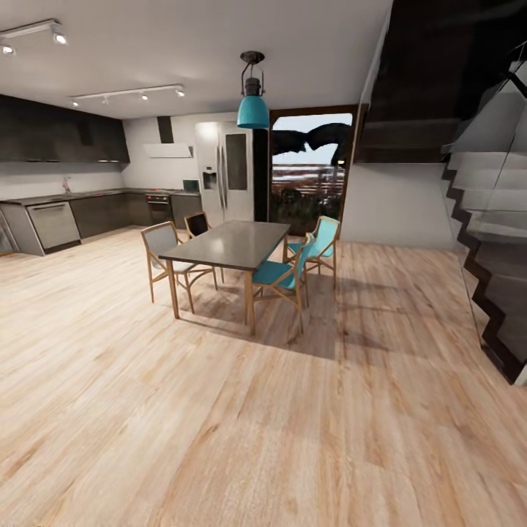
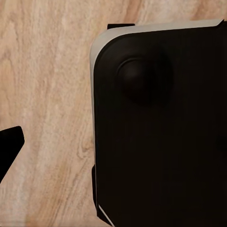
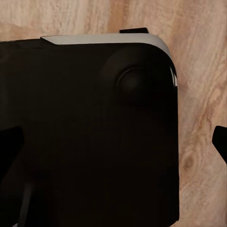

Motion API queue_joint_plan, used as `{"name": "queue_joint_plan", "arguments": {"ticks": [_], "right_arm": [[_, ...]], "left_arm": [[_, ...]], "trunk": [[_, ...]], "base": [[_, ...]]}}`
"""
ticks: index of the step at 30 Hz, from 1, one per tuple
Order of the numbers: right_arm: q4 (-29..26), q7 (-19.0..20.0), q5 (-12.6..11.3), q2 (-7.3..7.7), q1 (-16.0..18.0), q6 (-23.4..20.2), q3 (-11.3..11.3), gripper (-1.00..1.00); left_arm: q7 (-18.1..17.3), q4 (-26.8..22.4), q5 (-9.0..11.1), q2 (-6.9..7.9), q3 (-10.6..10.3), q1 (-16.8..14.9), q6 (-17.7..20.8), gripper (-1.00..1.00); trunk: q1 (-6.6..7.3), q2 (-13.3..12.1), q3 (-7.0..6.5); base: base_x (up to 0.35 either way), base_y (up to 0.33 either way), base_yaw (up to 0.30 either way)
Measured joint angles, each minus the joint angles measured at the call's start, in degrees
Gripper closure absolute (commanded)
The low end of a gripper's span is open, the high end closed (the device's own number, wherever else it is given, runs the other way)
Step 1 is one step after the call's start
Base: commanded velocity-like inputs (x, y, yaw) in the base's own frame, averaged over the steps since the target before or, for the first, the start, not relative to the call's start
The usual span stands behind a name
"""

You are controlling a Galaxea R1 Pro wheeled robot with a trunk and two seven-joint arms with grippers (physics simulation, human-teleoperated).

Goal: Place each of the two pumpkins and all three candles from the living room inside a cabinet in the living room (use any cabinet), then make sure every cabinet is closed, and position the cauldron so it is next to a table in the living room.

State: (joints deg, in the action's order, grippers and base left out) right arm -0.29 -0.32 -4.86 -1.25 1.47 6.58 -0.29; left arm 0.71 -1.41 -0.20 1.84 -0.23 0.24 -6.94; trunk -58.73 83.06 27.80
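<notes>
**A:** While the head view looks over bare wood floor (image 1: pixel 219 424), none of the pumpkins, candles, cabinet or cauldron is in frame. Dining table (image 1: pixel 230 245) sits centre, grey top, wooden legs.

**B:** Around it?

**A:** Two teal chairs (image 1: pixel 282 274) on its right side, a grey-seated chair (image 1: pixel 165 252) and a dark one (image 1: pixel 197 223) on its left. Teal pendant lamp (image 1: pixel 253 110) hangs above. Fridge (image 1: pixel 225 179) behind, window (image 1: pixel 311 172) beside it. Kitchen counter (image 1: pixel 66 212) runs along the left edge.

**B:** Obstructions?

**A:** Dark staircase (image 1: pixel 483 241) fills the right edge, steps dropping toward lower right. Floor from frame bottom to the table is open.

**B:** Wrists?

**A:** Left wrist view: black robot base (image 2: pixel 161 137) with a pale rim over floor planks, a dark finger tip (image 2: pixel 9 142) at the left edge. Right wrist view: same black body (image 3: pixel 90 137), a dark finger tip (image 3: pixel 221 139) at the right edge.

**B:** Fingers spread or pressed?

**A:** Can't tell, either side. Nothing seen pinched.
</notes>
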Motion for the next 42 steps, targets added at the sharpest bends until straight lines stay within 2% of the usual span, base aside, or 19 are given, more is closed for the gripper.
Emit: {"name": "queue_joint_plan", "arguments": {"ticks": [8,42], "right_arm": [[0.05,-0.06,0.39,-0.04,0.0,0.05,0.22,-1.0],[0.07,-0.08,0.64,-0.05,0.0,0.51,0.33,-1.0]], "left_arm": [[0.0,0.0,0.01,0.0,0.0,0.0,0.0,-1.0],[0.0,0.0,0.0,0.0,0.0,0.0,0.0,-1.0]], "trunk": [[0.0,0.0,0.0],[0.0,0.0,0.0]], "base": [[0.0,0.0,0.102],[0.0,0.0,0.272]]}}
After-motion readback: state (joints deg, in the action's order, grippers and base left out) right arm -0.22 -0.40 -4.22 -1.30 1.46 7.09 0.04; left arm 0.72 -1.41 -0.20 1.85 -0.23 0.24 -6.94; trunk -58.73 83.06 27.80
